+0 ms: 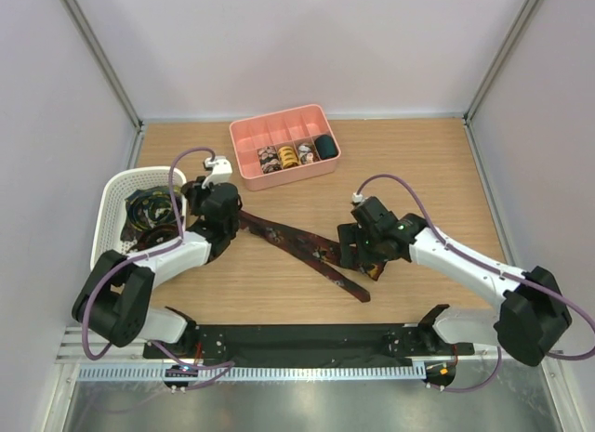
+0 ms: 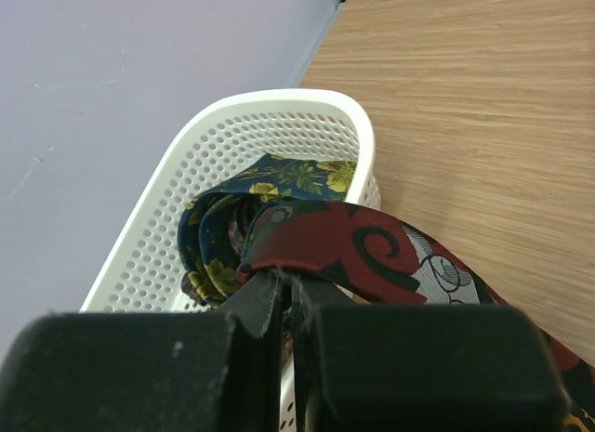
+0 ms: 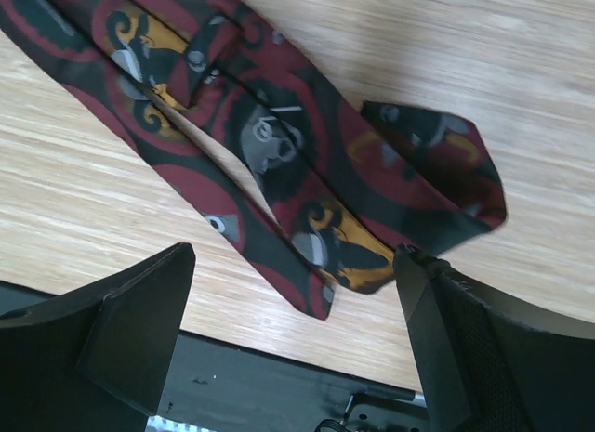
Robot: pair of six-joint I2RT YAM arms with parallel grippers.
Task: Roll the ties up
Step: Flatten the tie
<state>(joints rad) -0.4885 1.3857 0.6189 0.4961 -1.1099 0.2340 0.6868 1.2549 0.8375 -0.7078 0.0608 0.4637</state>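
- Under my two arms lies the wood table [image 1: 418,172].
- My left gripper [image 2: 288,288] is pinched tight on the dark red tie [image 2: 363,251], just beside the white basket [image 2: 177,218].
- That tie lies flat across the table, over to my right gripper [image 3: 293,257], which hangs wide apart above its pointed ends.
- One blue tie with yellow flowers [image 2: 279,176] sits in the basket.
- Some rolled ties [image 1: 288,155] sit in the pink tray [image 1: 270,133].

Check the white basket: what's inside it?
A crumpled dark blue tie with yellow flowers. The red tie pinched in the left gripper covers the near part, so whether more lies underneath cannot be told.
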